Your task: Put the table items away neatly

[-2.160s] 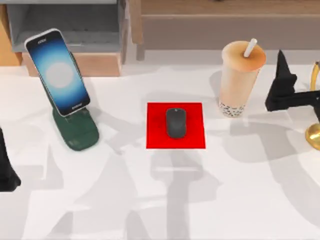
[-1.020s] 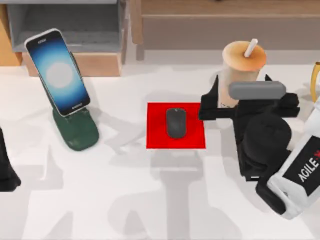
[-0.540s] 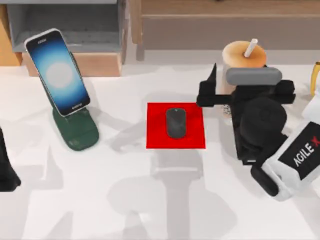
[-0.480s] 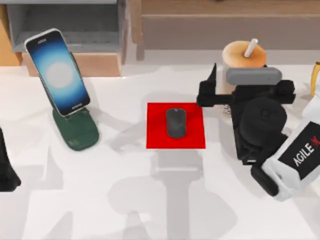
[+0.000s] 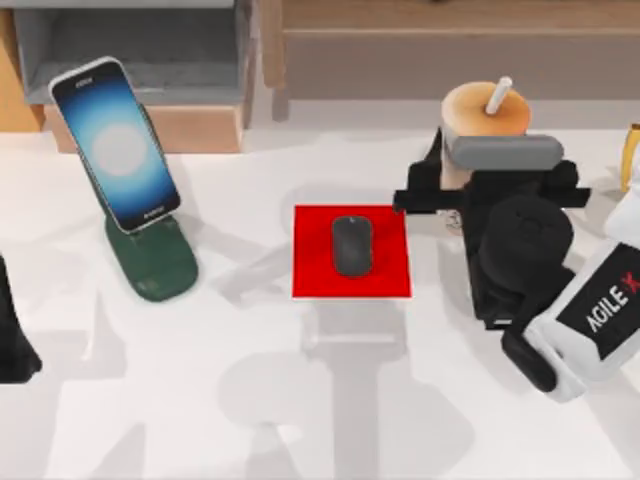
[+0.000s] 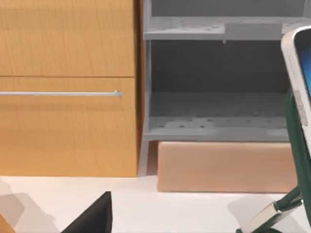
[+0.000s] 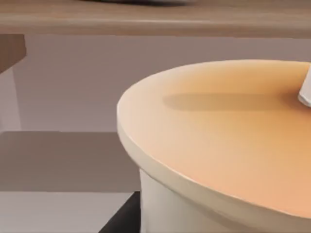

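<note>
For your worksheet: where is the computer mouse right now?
In the top view the computer mouse lies in the middle of the red pad at the table's centre, between the phone stand and the milk-tea cup.

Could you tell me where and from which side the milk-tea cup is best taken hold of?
Grip the milk-tea cup around its side wall below the lid, coming in level from the table's near side, as the right end effector is placed now. It stands upright and tall, and its straw rises through the lid, so a grasp from above looks awkward.
</note>
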You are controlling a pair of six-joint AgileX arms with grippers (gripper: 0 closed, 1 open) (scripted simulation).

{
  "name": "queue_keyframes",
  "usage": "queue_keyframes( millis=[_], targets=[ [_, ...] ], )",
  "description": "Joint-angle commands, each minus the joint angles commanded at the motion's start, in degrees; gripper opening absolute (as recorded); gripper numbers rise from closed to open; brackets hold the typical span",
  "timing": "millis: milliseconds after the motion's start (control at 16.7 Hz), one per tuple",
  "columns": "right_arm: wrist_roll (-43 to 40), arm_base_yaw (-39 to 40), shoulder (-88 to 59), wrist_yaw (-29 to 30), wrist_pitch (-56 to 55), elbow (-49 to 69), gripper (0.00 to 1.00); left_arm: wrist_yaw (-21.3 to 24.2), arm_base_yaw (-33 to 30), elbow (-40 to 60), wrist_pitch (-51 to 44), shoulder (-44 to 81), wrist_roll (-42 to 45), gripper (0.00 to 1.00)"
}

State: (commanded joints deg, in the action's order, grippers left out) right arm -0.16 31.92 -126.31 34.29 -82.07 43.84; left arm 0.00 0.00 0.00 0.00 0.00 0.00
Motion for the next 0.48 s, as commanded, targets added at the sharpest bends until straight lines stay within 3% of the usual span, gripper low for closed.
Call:
queue_keyframes(
  millis=[420, 480],
  targets=[
    [0.0, 0.0, 0.0, 0.0, 0.0, 0.0, 0.02, 0.0, 0.0, 0.0, 0.0, 0.0, 0.0, 1.0],
    [0.0, 0.0, 0.0, 0.0, 0.0, 0.0, 0.0, 0.0, 0.0, 0.0, 0.0, 0.0, 0.0, 1.0]
  ],
)
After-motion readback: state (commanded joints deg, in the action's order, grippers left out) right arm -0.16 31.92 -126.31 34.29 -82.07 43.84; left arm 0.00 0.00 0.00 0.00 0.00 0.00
